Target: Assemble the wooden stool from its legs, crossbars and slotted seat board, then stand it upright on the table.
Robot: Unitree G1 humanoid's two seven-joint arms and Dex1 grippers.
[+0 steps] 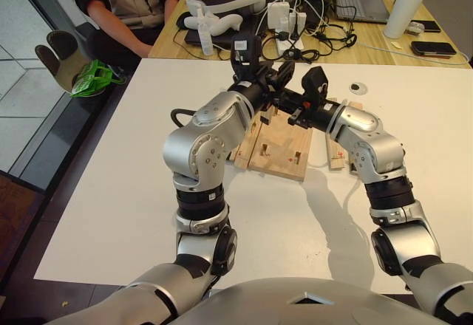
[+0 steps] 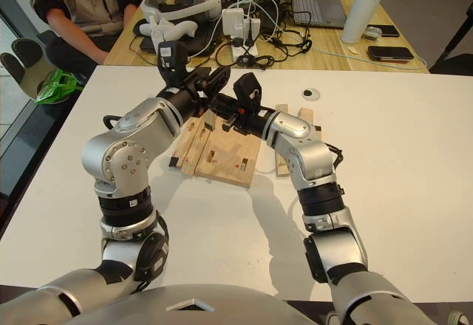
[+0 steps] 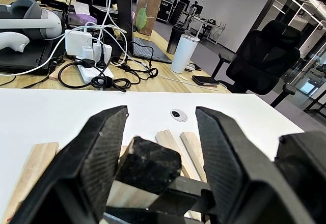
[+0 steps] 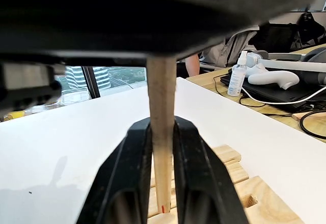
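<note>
White table point(image 1: 111, 192), right gripper point(image 4: 162, 127) clamping wooden bar point(image 4: 161, 91), left gripper point(image 3: 162, 114) spread

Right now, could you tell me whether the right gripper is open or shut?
Shut: the right gripper clamps a thin pale wooden stick between its black fingers.

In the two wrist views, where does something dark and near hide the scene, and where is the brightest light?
Left wrist view: the open, dark left gripper hides the lower part. Right wrist view: a dark shape covers the top, the right gripper, shut on a wooden piece, hides the lower middle; the window is brightest.
</note>
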